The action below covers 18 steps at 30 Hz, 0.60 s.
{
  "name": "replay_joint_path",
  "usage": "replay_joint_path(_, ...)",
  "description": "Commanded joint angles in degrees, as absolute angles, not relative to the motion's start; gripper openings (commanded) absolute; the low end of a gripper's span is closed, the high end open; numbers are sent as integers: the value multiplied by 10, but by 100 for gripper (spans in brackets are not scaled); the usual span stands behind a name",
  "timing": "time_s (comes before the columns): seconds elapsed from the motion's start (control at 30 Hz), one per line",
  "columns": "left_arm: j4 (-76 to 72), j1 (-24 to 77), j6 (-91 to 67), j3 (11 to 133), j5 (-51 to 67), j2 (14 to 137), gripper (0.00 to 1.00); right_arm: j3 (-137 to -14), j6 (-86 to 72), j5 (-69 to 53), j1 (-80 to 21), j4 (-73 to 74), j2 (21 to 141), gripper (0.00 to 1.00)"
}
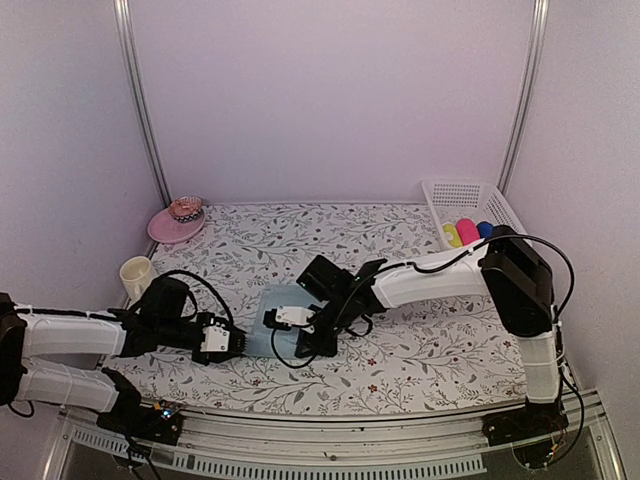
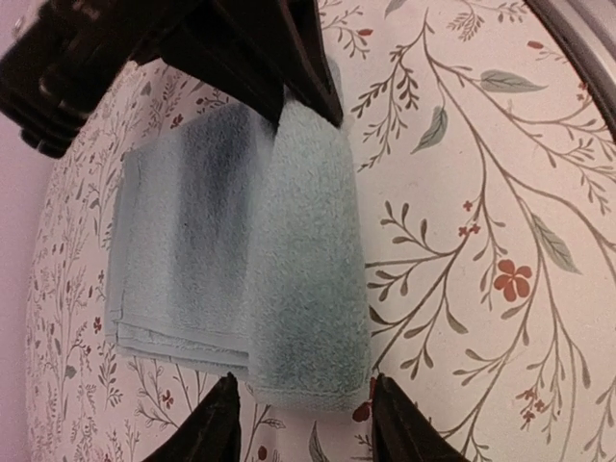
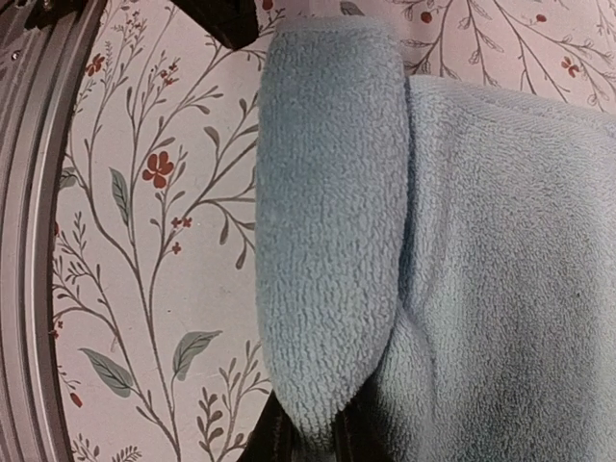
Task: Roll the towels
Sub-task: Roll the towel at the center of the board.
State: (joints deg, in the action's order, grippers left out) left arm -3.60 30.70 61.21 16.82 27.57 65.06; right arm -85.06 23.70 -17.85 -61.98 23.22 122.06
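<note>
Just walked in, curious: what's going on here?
Two robot arms are rolling a pale aqua towel on the floral table. One edge is folded over into a loose roll. The right gripper is pinched shut on one end of that roll; the left gripper stands open at the other end. Most of the towel lies flat.

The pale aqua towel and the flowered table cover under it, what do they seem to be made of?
The pale aqua towel looks like soft terry-type cloth with a matte finish: it has a fuzzy, nubby pile and bends into a plump roll. The flowered table cover looks like a smooth printed sheet, perhaps vinyl or coated cloth. It lies flat with no visible weave, so that stays uncertain.
</note>
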Motion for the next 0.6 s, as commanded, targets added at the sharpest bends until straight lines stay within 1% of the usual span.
replay_joint_path(0.0, -87, 321, 634, 153, 271, 632, 48, -883, 191, -300, -604, 313, 1253, 12)
replay_joint_path(0.37, -114, 385, 632, 142, 216, 653, 50, -924, 137, -375, -563, 351, 1296, 11)
replay_joint_path(0.57, -114, 399, 614, 161, 206, 694, 49, -931, 139, -380, -561, 357, 1301, 11)
